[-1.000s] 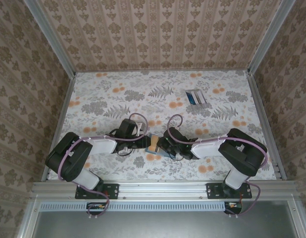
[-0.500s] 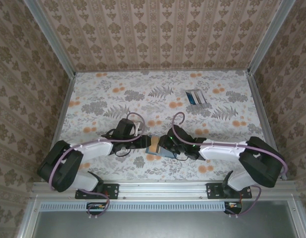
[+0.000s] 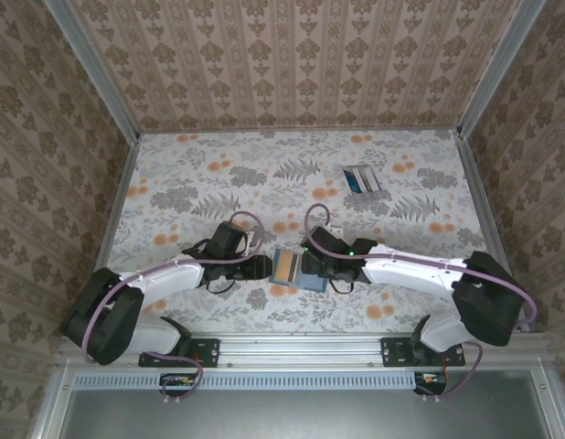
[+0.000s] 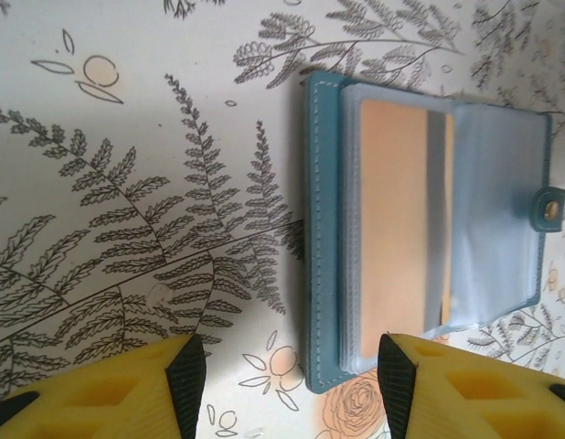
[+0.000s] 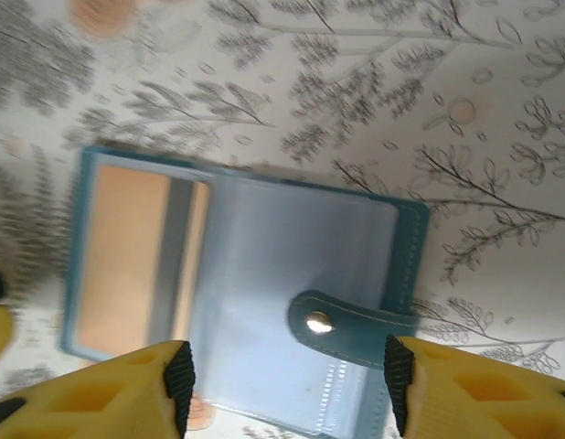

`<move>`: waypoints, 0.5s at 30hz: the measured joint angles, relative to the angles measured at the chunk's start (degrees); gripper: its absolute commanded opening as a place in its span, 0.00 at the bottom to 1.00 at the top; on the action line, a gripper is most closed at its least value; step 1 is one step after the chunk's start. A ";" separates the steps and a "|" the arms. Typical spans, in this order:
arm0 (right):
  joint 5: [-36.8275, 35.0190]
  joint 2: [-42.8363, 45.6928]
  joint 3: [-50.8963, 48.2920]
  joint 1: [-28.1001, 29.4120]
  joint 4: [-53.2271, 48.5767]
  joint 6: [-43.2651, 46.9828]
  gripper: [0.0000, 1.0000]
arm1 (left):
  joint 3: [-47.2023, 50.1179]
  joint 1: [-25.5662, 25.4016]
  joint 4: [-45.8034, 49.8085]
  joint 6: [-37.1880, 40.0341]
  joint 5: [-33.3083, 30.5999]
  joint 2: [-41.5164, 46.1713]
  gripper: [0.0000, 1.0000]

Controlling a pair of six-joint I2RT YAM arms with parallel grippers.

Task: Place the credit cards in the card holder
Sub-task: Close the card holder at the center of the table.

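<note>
Teal card holder point(image 5: 301, 238) lies open, spread left-to-right.

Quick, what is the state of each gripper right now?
Left gripper: open, holding nothing.
Right gripper: open, holding nothing.

Left claw point(image 4: 290, 380), right claw point(image 5: 288, 380), both agape

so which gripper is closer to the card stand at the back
Right. The right gripper is at the right edge of the holder, on the side of the stand; the left gripper is at the holder's left edge, farther off.
</note>
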State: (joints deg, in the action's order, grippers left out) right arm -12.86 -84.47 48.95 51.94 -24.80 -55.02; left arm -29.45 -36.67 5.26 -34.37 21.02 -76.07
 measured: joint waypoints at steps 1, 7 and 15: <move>-0.46 -1.42 0.20 0.37 -0.90 0.28 0.68 | -0.22 0.00 0.17 0.24 0.26 -0.66 0.56; -1.77 -7.19 0.61 1.27 -4.09 1.18 0.64 | -2.54 -0.59 0.96 1.29 1.25 -4.24 0.56; -1.73 -5.64 -1.84 0.11 -0.35 2.64 0.43 | -3.98 -1.20 0.74 1.40 1.22 -6.40 0.55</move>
State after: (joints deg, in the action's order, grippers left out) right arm -14.59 -90.11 47.11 52.05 -25.15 -52.38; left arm -33.43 -37.87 6.00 -32.97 22.24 -82.48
